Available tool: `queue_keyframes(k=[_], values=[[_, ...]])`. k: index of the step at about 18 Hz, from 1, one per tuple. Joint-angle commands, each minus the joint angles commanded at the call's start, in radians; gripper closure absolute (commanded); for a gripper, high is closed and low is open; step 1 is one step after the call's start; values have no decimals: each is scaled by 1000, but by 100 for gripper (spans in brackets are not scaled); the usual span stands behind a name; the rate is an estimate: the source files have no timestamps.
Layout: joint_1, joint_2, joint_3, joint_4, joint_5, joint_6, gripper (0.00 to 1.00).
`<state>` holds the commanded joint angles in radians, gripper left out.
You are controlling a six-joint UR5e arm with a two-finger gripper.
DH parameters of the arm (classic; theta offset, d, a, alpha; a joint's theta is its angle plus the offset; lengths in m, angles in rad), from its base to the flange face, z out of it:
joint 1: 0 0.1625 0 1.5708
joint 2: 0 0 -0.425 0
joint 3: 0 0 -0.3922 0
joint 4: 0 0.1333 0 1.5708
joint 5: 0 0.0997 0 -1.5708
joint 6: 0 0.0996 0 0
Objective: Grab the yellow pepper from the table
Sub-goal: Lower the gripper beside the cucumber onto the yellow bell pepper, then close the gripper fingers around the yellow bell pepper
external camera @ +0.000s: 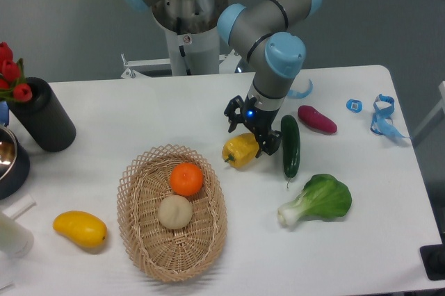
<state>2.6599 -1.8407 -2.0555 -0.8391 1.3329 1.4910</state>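
1. The pepper (241, 150) looks light, hollow and glossy, so likely slippery; gripping across its blocky mid-body should hold best.
2. It lies on the table (139, 115), just right of the basket (172, 210) and left of the cucumber (290, 145).
3. The gripper (249, 138) hangs spread just above its upper right side; whether they touch is unclear.

the yellow pepper (240, 149) has a glossy, smooth skin that looks waxy. the table (139, 112) is a smooth white top with a matt finish. the basket (172, 211) is woven from thin straw-like fibre and looks rough. the cucumber (290, 145) is dark green and a little shiny. the gripper (249, 130) looks like black matt metal or plastic. the vase (43, 115) is matt black.
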Motion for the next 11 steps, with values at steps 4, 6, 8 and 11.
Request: queue_keyframes(k=[4, 6, 8, 11], values=[[-14, -3, -2, 0, 15, 6, 0], [-14, -9, -2, 2, 14, 6, 0], [-14, -9, 0, 0, 15, 6, 6], [-14, -8, 2, 0, 14, 5, 44]])
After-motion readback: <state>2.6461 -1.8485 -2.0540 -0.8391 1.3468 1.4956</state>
